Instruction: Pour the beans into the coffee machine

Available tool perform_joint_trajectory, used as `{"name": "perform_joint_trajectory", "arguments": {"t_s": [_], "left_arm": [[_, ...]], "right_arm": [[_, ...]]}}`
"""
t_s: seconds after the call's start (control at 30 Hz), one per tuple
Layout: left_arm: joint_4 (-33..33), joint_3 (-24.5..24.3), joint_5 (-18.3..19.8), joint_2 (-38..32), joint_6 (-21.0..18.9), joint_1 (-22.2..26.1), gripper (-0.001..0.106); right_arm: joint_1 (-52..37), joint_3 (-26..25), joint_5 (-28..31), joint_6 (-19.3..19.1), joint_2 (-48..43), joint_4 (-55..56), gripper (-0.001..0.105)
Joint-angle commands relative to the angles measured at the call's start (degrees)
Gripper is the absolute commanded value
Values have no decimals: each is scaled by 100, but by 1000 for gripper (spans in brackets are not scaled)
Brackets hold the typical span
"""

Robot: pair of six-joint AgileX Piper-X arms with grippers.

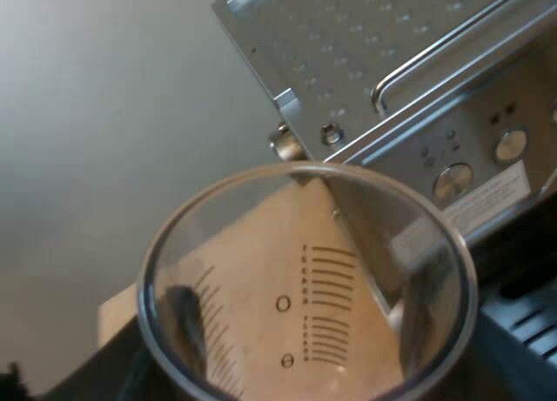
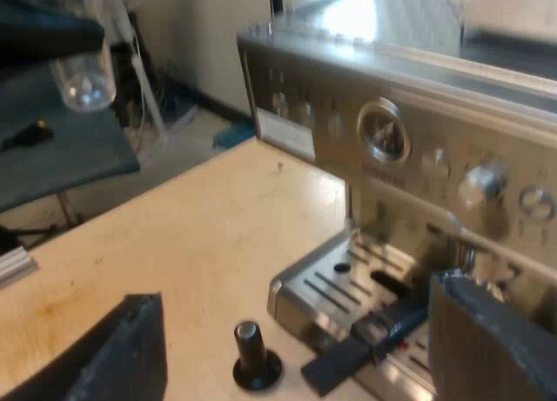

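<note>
My left gripper (image 1: 300, 331) is clasped about the measuring glass (image 1: 305, 279); one dark finger (image 1: 184, 324) shows through the clear wall, pressed against the outside. The glass stands roughly upright, mouth toward the wrist, its long axis running down toward the table (image 1: 122, 310); it hangs higher than the perforated top of the espresso machine (image 1: 374, 62), just off one corner of that top and not over it. The table shows plainly through the glass's base; no beans lie in it.

The beans go in at the machine's top, so I judge the pour turns on one relation: the top lies outward from the glass's far rim, and the glass must cross that corner before its mouth tips down.

Writing: ruled graduation marks on the glass with two round figures beside them, perhaps noughts; a pale label (image 1: 492, 197) on the machine's front, its print too fine to read; no brand legible.

My right gripper (image 2: 309, 353) is spread wide and grasps nothing, low before the drip tray (image 2: 348, 279); near it stand the black-knobbed tamper (image 2: 252, 353) and the holder's dark handle (image 2: 348, 353), which juts from the machine's front. This arm is well apart from the glass, so the left arm is the one placed to pour.
</note>
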Motion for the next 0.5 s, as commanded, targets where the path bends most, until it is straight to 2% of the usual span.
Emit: {"name": "perform_joint_trajectory", "arguments": {"t_s": [0.03,0.07,0.13,0.27,0.37,0.43,0.47,0.5], "left_arm": [[-633,627,208,-272,-484,-6,11],[-676,679,238,-275,-513,7,11],[-850,984,727,-278,-878,238,11],[-1117,1250,1289,-278,-1156,766,11],[-1295,1405,1928,-278,-1223,1586,11],[-1509,1517,2561,-264,-1164,2152,11],[-1580,1550,2676,-263,-1151,2251,11],[-1720,1633,3028,-250,-1113,2528,11]], "right_arm": [[4,85,-160,-96,-48,-14,64],[4,103,-160,-96,-48,-14,64],[4,111,-176,-96,-48,-14,64],[4,111,-176,-96,-48,-14,64],[4,111,-176,-96,-48,-14,64],[4,111,-176,-96,-48,-14,64],[4,111,-176,-96,-48,-14,64],[4,111,-176,-96,-48,-14,64]]}}
